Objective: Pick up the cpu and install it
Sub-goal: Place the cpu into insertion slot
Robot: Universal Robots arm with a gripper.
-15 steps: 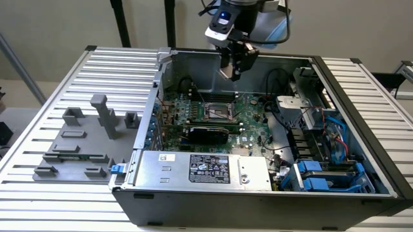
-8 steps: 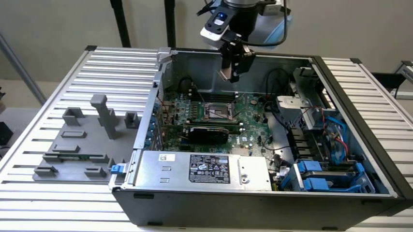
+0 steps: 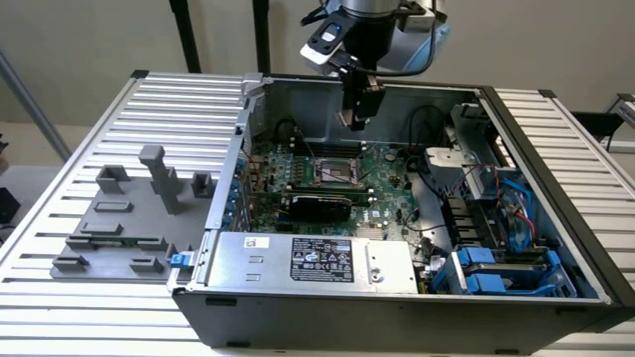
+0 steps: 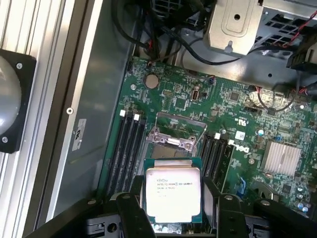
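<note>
Silver-beige metal marks the top plate of the cpu [image 4: 172, 193], which sits clamped in the gripper [image 4: 173, 199]: the black fingers [image 4: 212, 196] press against two opposite edges of its green rim, and dark printed lettering shows on the plate. In the wrist view the chip lies flat and hangs above the green motherboard [image 4: 198, 99], partly covering the near side of the metal-framed CPU socket [image 4: 176, 136], apart from it and not seated. Black memory slots [image 4: 130, 144] with white end clips run along one side of the socket, and more slots flank the other side. A round coin cell battery [image 4: 151, 81] sits on the board beyond the socket, and a finned silver heatsink [image 4: 281, 157] stands well apart from it.

In the exterior view the gripper [image 3: 359, 123] points down inside the open computer case [image 3: 397, 320], raised well clear of the motherboard [image 3: 382, 160], with the socket [image 3: 337, 172] below and slightly nearer the camera. A silver power supply [image 3: 308, 260] with a black label lies along the case's near wall, and blue drive caddies [image 3: 496, 271] fill the corner on the exterior view's right. The case rests on a slatted aluminium table [image 3: 178, 97]. On the exterior view's left, beside the case, a grey plastic fixture [image 3: 124, 223] with upright blocks lies on the slats
</note>
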